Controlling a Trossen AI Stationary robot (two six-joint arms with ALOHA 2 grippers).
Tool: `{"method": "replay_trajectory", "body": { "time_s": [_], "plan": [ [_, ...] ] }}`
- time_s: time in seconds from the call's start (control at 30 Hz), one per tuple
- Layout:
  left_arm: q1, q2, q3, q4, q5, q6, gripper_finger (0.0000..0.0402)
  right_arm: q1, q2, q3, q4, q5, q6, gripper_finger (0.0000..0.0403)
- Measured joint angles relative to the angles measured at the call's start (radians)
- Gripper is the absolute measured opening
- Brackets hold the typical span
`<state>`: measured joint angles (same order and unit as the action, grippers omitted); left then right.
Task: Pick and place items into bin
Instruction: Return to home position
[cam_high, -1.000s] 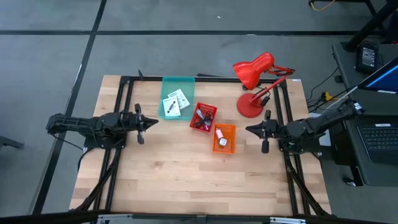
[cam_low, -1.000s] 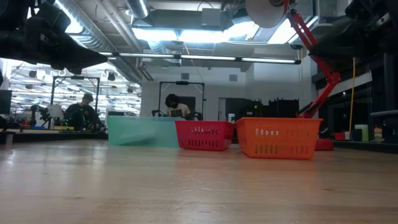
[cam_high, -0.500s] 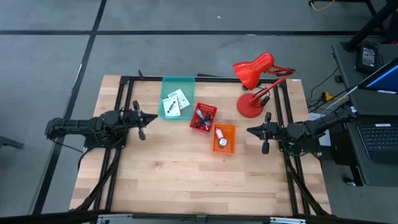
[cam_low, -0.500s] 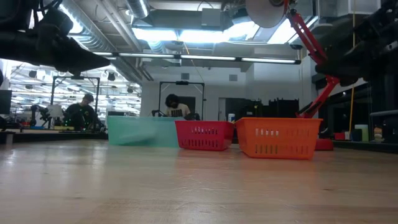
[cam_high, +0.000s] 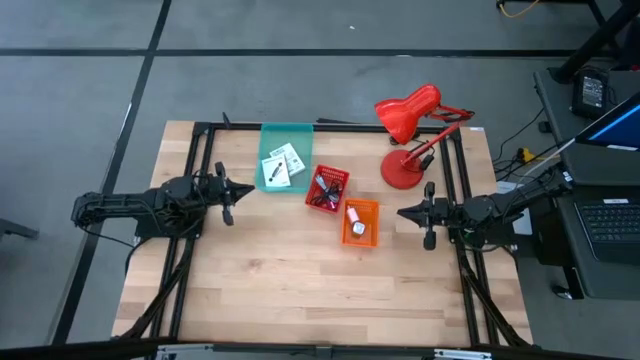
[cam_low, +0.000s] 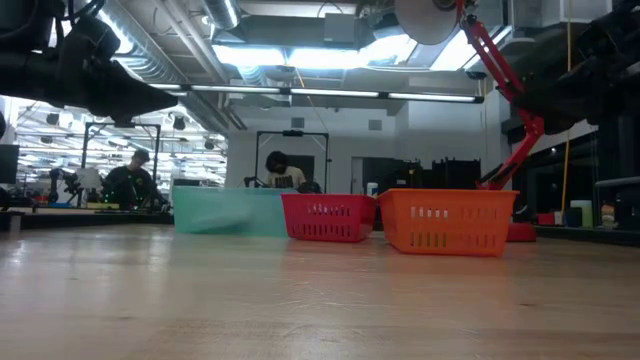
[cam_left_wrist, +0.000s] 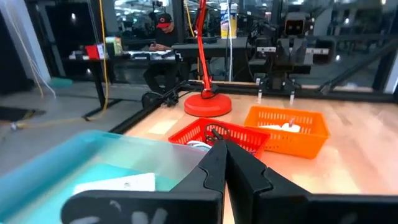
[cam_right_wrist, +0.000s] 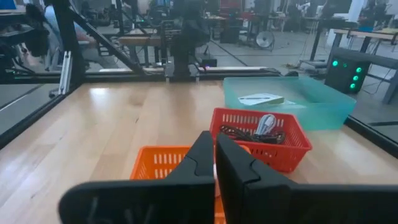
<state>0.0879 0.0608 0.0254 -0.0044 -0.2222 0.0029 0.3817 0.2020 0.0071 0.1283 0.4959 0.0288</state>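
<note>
Over at the left rail: left gripper (cam_high: 240, 191), fingers pinched together on nothing, aimed toward the teal bin (cam_high: 287, 130). Same story opposite: right gripper (cam_high: 403, 211) closed and empty, just beside the orange basket (cam_high: 372, 206). Two white cards (cam_high: 283, 165) lying in the teal bin. Cables (cam_high: 324, 192) tangled in the red basket (cam_high: 344, 180) between. Small white and pink pieces (cam_high: 355, 222) down in the orange basket. Red lamp (cam_high: 405, 140) behind.

Cables (cam_right_wrist: 239, 132) inside red basket (cam_right_wrist: 281, 154)
</note>
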Motion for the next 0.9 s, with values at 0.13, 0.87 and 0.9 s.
{"method": "replay_trajectory", "body": {
  "time_s": [0.13,0.87,0.9],
  "plan": [
    [0.000,0.000,0.000,0.000,0.000,-0.102,0.0004,0.000,0.000,0.000,0.000,0.000,0.006,0.0000],
    [-0.001,0.000,-0.001,0.002,0.000,-0.121,0.0007,0.000,0.000,0.000,0.002,0.001,0.042,0.0000],
    [-0.001,0.000,-0.001,0.002,0.000,-0.121,0.0006,0.000,0.000,0.000,0.002,0.001,0.042,0.0000]
  ]
}}
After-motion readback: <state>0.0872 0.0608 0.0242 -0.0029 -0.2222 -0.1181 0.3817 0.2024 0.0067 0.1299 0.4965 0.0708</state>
